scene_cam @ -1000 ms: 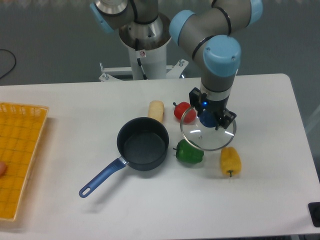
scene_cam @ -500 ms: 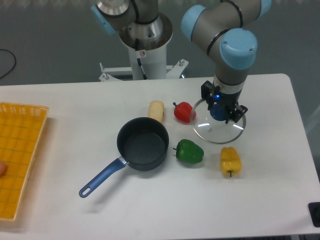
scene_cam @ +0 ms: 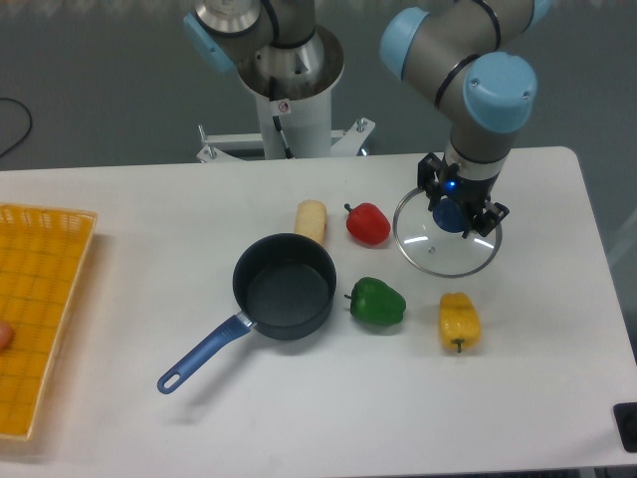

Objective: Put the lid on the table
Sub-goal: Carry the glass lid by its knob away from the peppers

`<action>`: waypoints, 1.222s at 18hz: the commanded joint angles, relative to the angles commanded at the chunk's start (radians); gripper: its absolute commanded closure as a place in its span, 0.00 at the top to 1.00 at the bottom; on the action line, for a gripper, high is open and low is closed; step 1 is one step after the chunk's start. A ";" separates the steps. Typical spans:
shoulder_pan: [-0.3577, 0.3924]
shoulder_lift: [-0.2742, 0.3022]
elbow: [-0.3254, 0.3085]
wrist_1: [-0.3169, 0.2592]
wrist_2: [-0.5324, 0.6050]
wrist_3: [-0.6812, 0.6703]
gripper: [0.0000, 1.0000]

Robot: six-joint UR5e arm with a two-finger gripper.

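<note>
End effector (scene_cam: 457, 213) gripping lid (scene_cam: 447, 235)

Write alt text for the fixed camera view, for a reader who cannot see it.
A robot arm's gripper grips the blue knob of a clear glass lid over the right part of a white table. Below it is a yellow pepper, and to its left are a red pepper, green pepper, an open blue saucepan and a yellow mesh tray.

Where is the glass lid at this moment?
The glass lid is on the right side of the camera view, held by its knob in the tool, right of the red pepper and above the yellow pepper.
</note>
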State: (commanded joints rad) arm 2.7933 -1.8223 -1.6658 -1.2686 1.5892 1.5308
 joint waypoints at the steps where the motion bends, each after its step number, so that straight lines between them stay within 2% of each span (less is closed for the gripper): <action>1: 0.006 0.000 -0.005 0.003 0.000 0.011 0.58; 9: 0.054 -0.054 -0.009 0.014 0.002 0.091 0.58; 13: 0.054 -0.081 0.003 0.066 0.003 0.094 0.57; 19: 0.054 -0.129 0.044 0.078 0.006 0.112 0.57; 22: 0.054 -0.149 0.046 0.136 0.008 0.167 0.57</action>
State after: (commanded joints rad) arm 2.8471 -1.9711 -1.6199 -1.1323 1.5969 1.6979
